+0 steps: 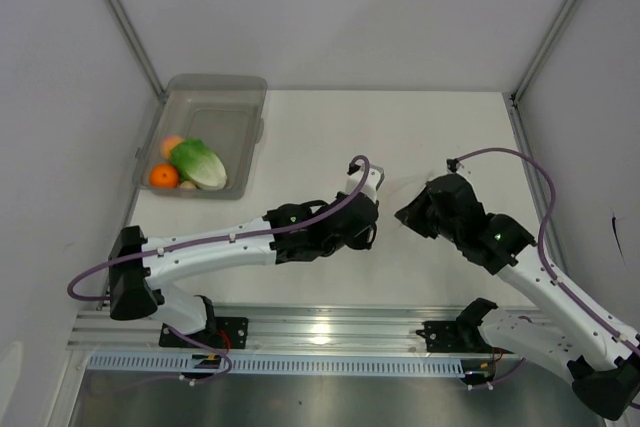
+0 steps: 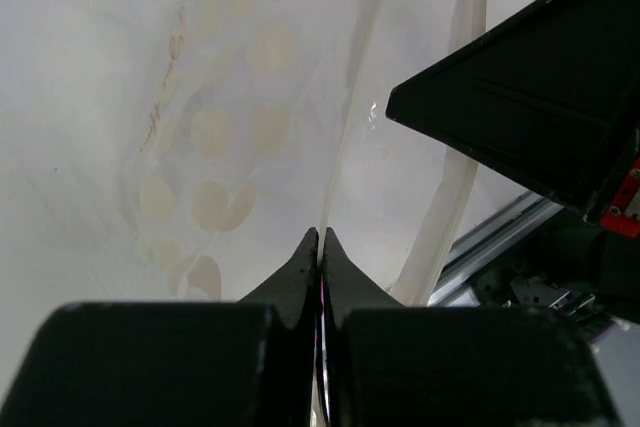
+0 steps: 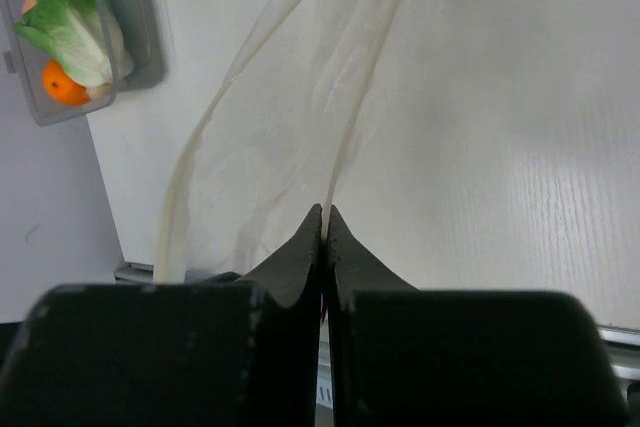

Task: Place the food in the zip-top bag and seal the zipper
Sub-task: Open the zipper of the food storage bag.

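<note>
Left gripper and right gripper, each clamped on a rim of the one zip-top bag, held between them above the table.
Judged step: opening the mouth; next, the rims must be drawn apart and kept so. Food in one grey bin, far left: one lettuce head, two orange fruits; pale lump not surely made out.

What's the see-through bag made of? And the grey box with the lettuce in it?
The bag looks like thin, soft, clear plastic: the white table shows through it, and it wrinkles and bends. The box seems to be hard, cloudy grey plastic: straight walls and a stiff rim.
</note>
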You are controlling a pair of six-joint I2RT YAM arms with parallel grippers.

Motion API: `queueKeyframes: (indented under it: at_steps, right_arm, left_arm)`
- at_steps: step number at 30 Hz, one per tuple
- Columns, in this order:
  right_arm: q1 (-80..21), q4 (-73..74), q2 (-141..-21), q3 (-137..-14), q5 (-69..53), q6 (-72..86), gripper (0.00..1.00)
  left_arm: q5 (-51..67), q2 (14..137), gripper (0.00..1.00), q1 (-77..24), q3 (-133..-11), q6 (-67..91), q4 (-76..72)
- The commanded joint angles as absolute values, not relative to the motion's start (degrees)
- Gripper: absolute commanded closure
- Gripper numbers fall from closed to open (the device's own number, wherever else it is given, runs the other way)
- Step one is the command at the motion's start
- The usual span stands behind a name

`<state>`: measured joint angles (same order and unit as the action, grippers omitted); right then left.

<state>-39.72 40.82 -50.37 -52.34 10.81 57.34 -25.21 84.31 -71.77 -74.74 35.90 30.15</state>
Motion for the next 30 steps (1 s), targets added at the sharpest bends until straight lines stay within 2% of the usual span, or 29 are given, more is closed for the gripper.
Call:
queueKeyframes:
  at_steps: [1,9,11,12,14,18,22,30]
  right_arm:
    - [-40.69,42.97,-50.54,-57.91,15.02,55.03,1.0]
    - [-43.33,55.8,-54.22,-72.24,23.73,48.87,1.0]
    - [-43.33,58.61,-55.19,-74.0,24.25,47.29,1.0]
    - [-43.33,59.41,-56.24,-75.22,24.43,45.89,1.0]
    - [-43.33,61.17,-57.21,-75.67,24.26,44.74,1.0]
    - [-43.42,62.4,-58.62,-75.06,22.94,42.81,1.0]
    - [-43.59,62.84,-58.54,-73.48,21.1,42.1,1.0]
    - [-43.68,61.61,-59.06,-71.63,18.81,41.05,1.0]
  left_arm:
    - [-23.92,82.18,0.99,-70.84,-78.13,38.23,28.66]
    - [-16.44,84.46,0.98,-70.14,-79.1,39.02,22.5]
    - [-15.56,84.99,0.9,-69.96,-79.27,39.29,22.06]
    - [-15.3,85.69,0.76,-69.79,-79.19,39.81,22.15]
    - [-13.72,86.31,0.72,-69.0,-79.19,39.99,21.71]
    - [-10.29,88.33,0.54,-66.8,-79.19,40.69,21.1]
    - [-5.9,90.52,0.49,-64.34,-78.4,41.22,19.6]
    - [-1.23,92.29,0.5,-62.84,-78.4,40.61,16.79]
